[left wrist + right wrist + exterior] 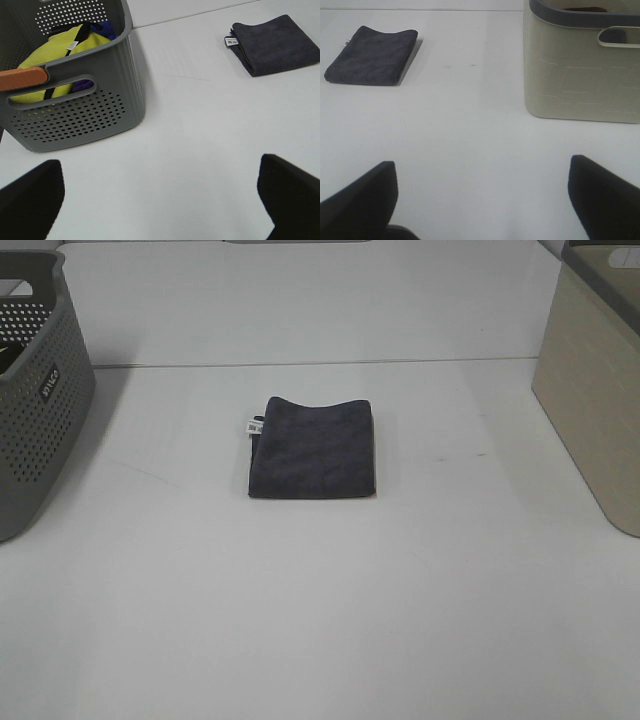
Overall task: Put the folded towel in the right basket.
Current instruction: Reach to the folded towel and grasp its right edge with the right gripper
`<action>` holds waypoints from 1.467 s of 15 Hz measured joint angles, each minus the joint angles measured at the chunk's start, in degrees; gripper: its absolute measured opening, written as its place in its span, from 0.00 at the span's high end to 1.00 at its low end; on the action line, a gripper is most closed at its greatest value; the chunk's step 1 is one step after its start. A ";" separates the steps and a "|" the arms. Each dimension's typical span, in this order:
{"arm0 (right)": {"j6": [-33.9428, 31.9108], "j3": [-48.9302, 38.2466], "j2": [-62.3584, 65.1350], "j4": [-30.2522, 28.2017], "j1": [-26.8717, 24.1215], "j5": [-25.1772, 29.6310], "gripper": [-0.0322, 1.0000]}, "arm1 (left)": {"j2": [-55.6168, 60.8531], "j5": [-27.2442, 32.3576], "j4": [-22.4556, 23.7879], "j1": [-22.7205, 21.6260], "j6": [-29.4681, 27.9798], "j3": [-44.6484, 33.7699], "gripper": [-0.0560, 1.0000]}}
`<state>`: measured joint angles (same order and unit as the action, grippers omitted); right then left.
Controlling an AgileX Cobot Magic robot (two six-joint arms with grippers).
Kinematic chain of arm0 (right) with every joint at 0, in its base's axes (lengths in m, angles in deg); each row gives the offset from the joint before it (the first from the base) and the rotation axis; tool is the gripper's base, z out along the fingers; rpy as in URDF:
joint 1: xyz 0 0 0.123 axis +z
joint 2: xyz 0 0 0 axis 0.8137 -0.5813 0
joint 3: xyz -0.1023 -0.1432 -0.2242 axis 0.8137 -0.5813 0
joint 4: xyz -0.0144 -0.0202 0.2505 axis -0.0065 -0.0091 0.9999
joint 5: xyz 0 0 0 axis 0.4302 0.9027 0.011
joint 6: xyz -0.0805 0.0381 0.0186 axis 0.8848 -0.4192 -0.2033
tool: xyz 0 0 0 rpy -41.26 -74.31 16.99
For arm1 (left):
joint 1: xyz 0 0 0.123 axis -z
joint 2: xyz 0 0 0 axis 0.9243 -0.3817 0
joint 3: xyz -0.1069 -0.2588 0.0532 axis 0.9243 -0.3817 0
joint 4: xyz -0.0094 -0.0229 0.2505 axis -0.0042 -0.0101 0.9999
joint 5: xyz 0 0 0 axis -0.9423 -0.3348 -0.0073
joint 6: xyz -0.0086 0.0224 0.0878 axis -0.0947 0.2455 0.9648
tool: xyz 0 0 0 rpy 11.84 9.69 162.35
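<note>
A folded dark grey towel [313, 447] with a small white tag lies flat in the middle of the white table. It also shows in the left wrist view [274, 44] and the right wrist view [372, 56]. The right basket [598, 380] is beige with a grey rim and stands at the table's right edge; it also shows in the right wrist view [582, 65]. My left gripper [160, 200] is open and empty, well short of the towel. My right gripper [482, 195] is open and empty, near the beige basket. Neither arm shows in the high view.
A grey perforated basket [35, 390] stands at the table's left edge. In the left wrist view it [75, 90] holds yellow and purple cloths. A seam [320, 362] runs across the table behind the towel.
</note>
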<state>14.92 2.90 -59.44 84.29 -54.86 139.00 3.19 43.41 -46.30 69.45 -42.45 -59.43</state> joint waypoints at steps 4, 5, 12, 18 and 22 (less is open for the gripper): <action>0.00 0.00 0.00 0.00 0.00 0.00 0.14 | 0.00 0.00 0.00 0.00 0.00 0.00 0.01; 0.00 0.00 0.00 0.00 0.00 0.00 0.14 | 0.00 0.00 0.00 0.00 0.00 0.00 0.01; 0.00 0.00 0.00 0.00 0.00 0.00 0.14 | 0.00 0.00 0.00 0.00 0.00 0.00 0.01; 0.00 0.00 0.00 0.00 0.00 0.00 0.14 | 0.00 0.00 0.00 0.00 0.00 0.00 0.01; 0.00 0.00 0.00 0.00 0.00 0.00 0.14 | 0.00 0.00 0.00 0.00 0.00 0.00 0.01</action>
<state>14.92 2.90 -59.44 84.29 -54.86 139.00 3.19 43.41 -46.30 69.45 -42.45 -59.43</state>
